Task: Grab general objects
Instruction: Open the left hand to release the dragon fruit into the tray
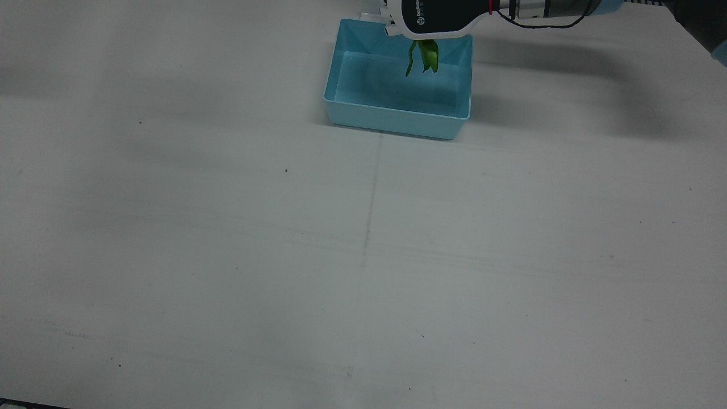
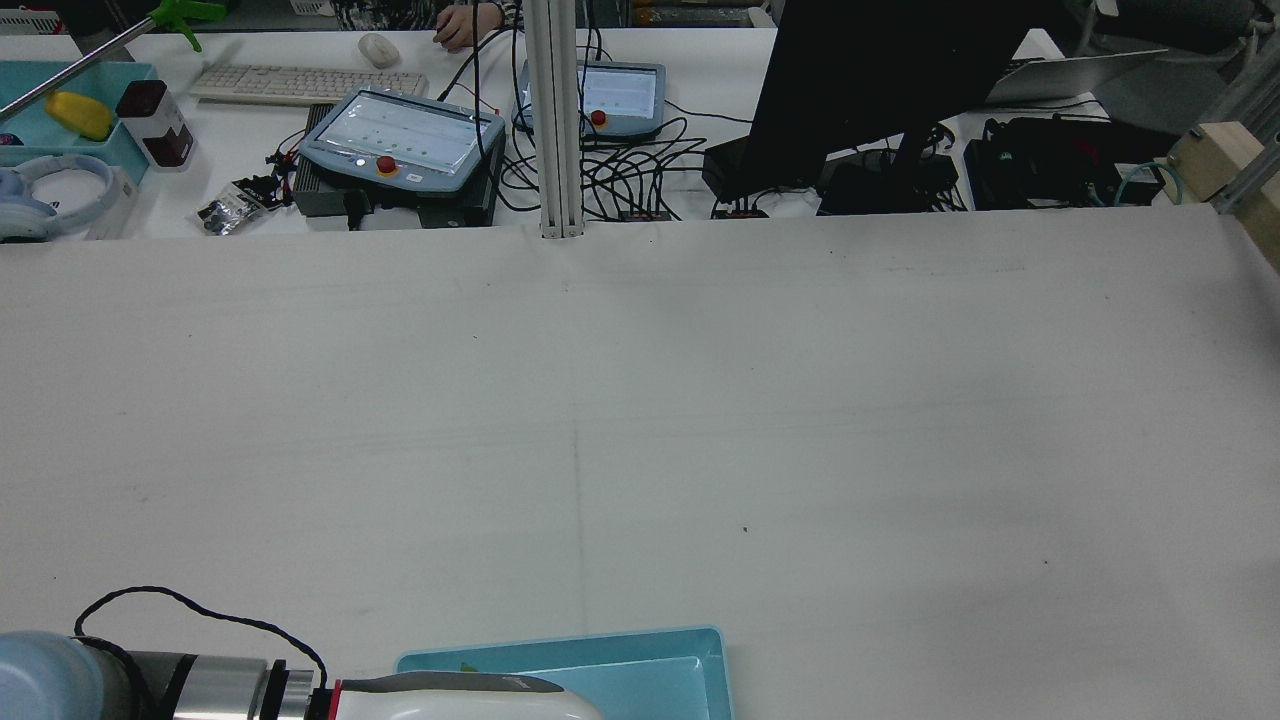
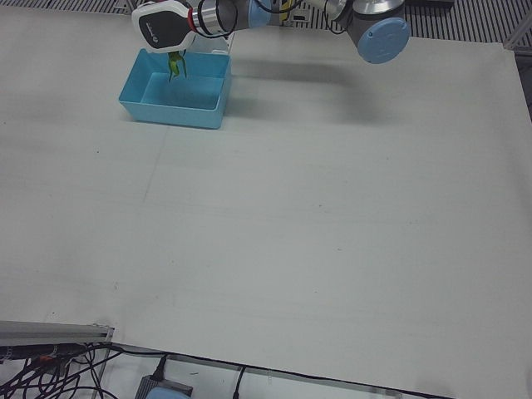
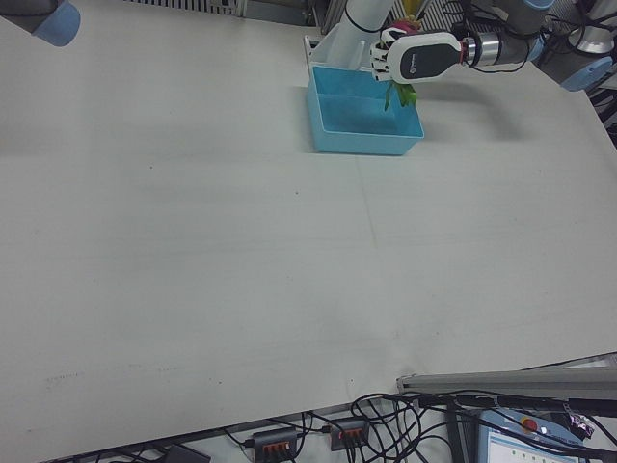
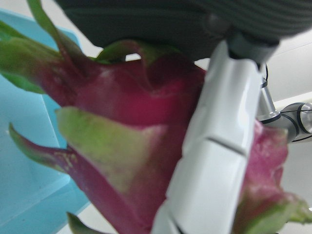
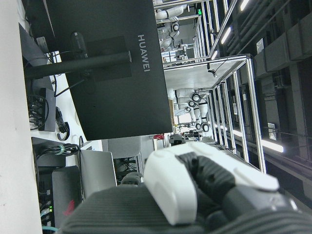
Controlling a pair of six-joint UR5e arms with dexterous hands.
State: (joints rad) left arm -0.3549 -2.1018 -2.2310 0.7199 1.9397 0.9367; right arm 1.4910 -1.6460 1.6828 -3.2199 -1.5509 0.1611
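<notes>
Now — dragon fruit above the blue bin
Left hand fingers wrap it; right hand — open and empty.

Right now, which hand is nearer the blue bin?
Left. The left hand hangs over the blue bin, holding a dragon fruit. The right hand shows only in its own view, raised and facing away from the table.
</notes>
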